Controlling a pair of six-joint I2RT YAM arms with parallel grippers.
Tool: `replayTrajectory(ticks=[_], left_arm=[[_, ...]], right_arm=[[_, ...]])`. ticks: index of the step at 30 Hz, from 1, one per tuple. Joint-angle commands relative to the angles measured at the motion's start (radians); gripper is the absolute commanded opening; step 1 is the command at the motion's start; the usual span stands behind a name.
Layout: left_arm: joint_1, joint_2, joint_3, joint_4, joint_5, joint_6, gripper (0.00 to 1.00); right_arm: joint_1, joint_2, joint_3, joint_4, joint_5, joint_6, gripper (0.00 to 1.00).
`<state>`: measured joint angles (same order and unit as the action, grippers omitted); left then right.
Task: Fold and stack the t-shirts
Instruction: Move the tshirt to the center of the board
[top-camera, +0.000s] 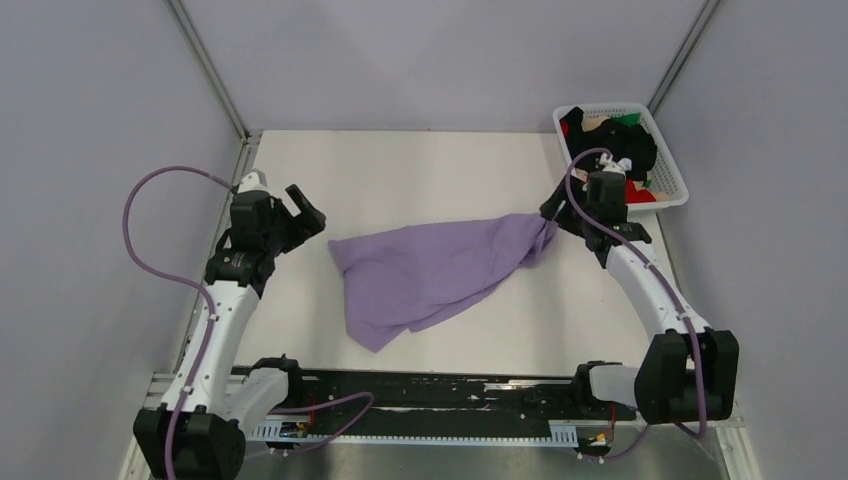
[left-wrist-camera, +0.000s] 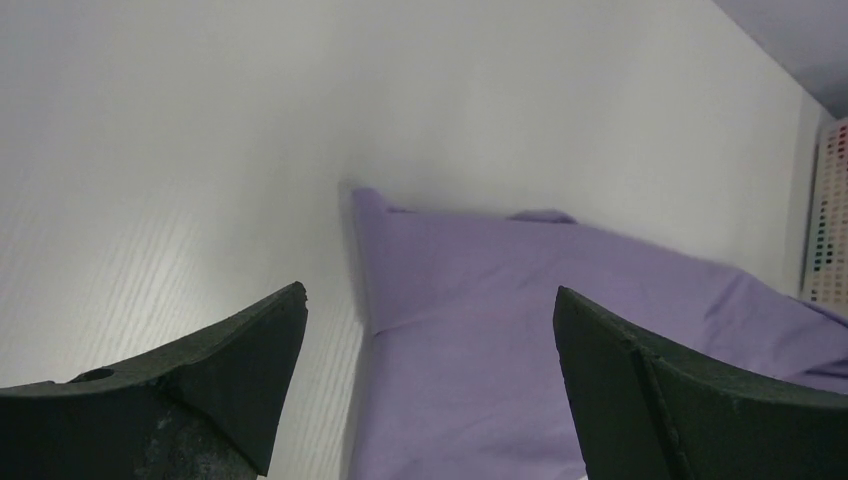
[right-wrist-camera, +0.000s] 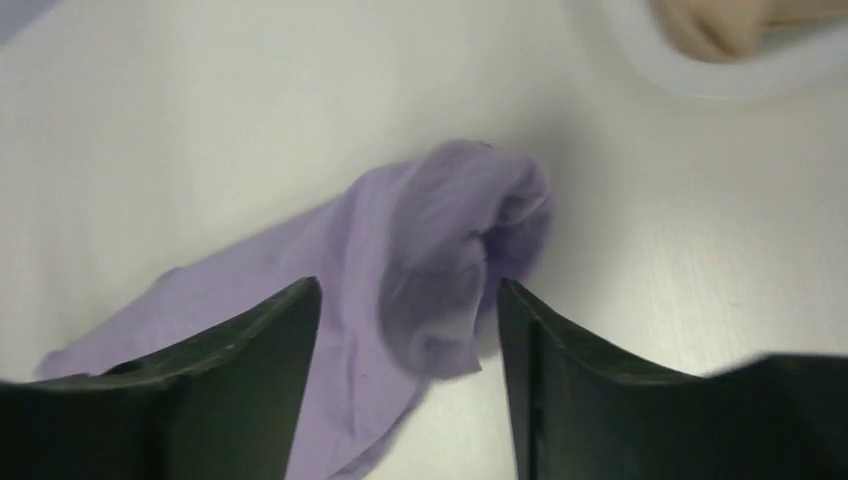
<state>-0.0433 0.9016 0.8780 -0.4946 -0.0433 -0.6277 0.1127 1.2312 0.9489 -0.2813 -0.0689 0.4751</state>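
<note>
T-shirt (top-camera: 430, 270) corner bunched between parted jaws of right end effector (right-wrist-camera: 407, 290) — left end effector (left-wrist-camera: 430, 292) wide, apart.

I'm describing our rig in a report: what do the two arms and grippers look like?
The left arm and right arm have white links, black joints and bases; a purple cable loops along each. The left gripper and right gripper are black, with thick wedge-shaped jaws.

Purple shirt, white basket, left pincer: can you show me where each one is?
Purple shirt (top-camera: 430, 275): top view, middle of the cloth.
White basket (top-camera: 668, 155): top view, its right rim.
Left pincer (top-camera: 308, 206): top view, between its open fingertips.
</note>
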Motion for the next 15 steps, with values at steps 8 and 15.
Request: replayTrajectory(ticks=[8,15], left_arm=[[-0.034,0.180,-0.048,-0.107,0.289,-0.004,1.00],[-0.147,0.156,-0.202,-0.127,0.285,-0.066,0.98]], right_arm=[[-0.074,-0.028,0.011,-0.082,0.157,0.028,1.00],[-0.074,-0.025,-0.039,-0.068,0.099,-0.001,1.00]])
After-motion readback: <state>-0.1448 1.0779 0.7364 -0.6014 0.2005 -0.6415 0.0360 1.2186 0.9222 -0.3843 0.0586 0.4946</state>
